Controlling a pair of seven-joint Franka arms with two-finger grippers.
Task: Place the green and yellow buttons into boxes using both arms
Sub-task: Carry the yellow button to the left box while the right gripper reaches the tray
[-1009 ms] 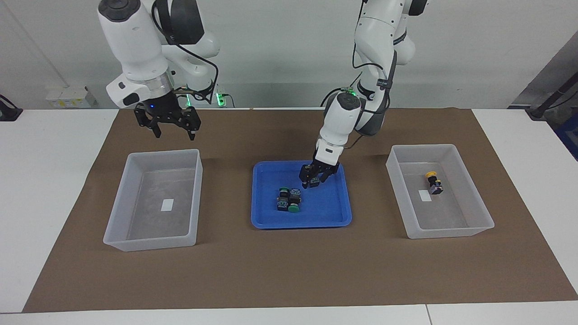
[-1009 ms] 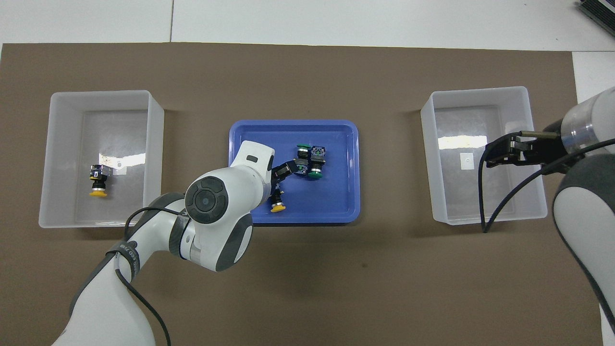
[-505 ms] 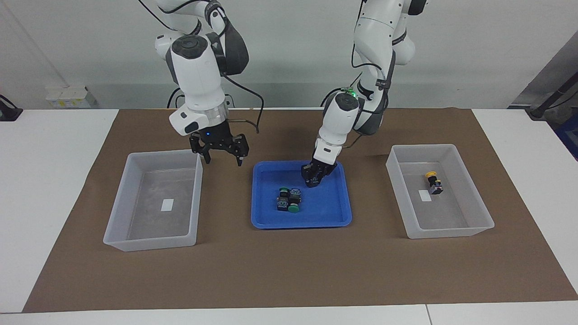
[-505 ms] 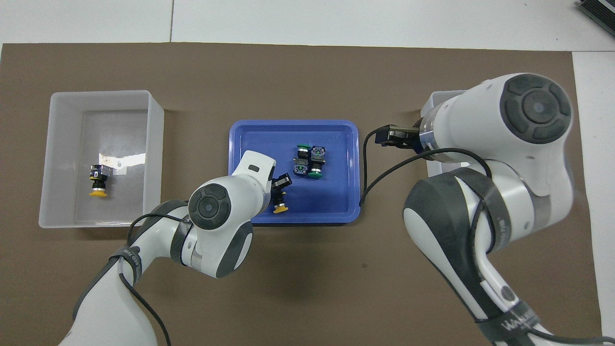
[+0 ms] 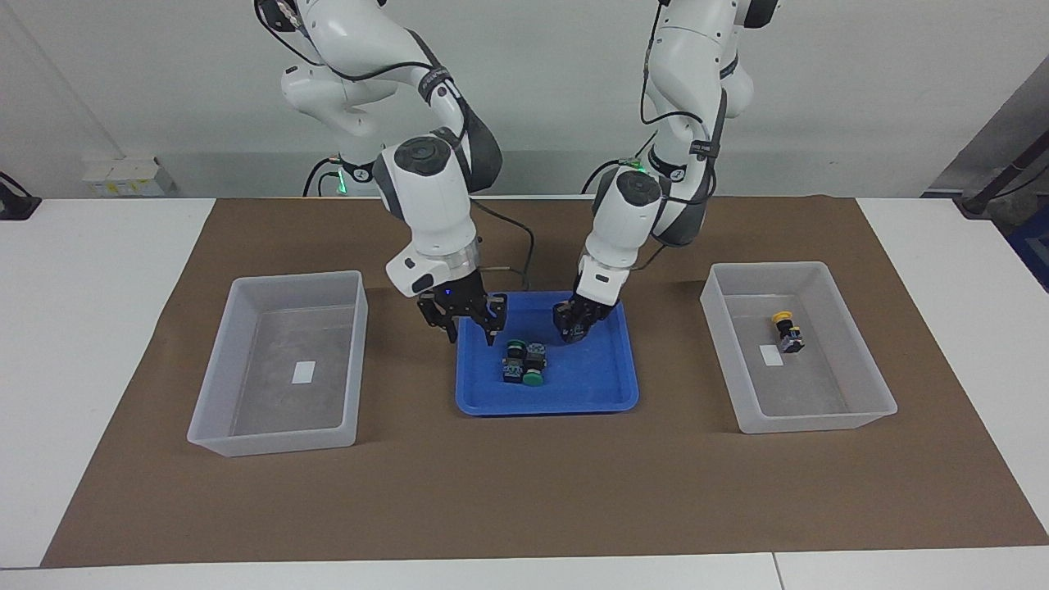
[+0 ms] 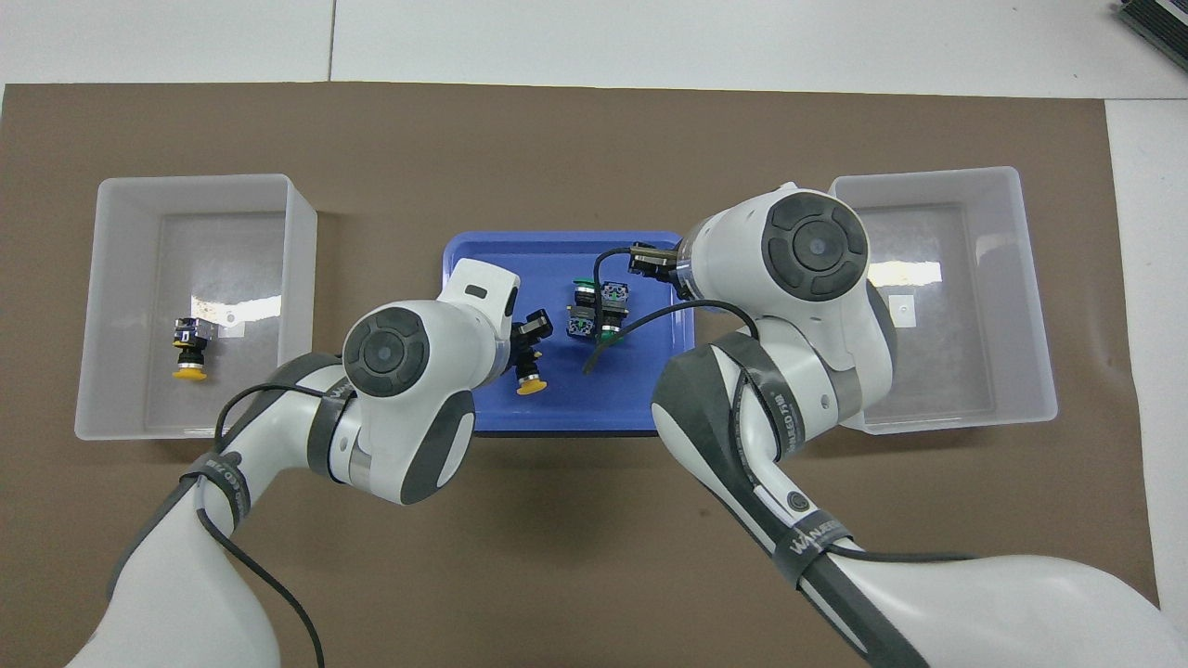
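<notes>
Brown matting covers the white surface [image 5: 98,328], and a shallow blue tray [image 5: 602,393] sits at its middle between two translucent boxes, so each arm has its own bin at hand. Over the tray's edge toward the robots, the left claw [image 5: 576,328] is clamped on a yellow button [image 6: 531,382], apparently ready to carry it to the box at the left arm's end [image 5: 852,418], where another yellow button [image 5: 787,329] already lies. Meanwhile the right claw [image 5: 473,325] hovers with fingers apart just beside the two green buttons [image 5: 521,363], which touch each other in the tray. Their likely destination, the box at the right arm's end [image 5: 246,438], holds only its label.
</notes>
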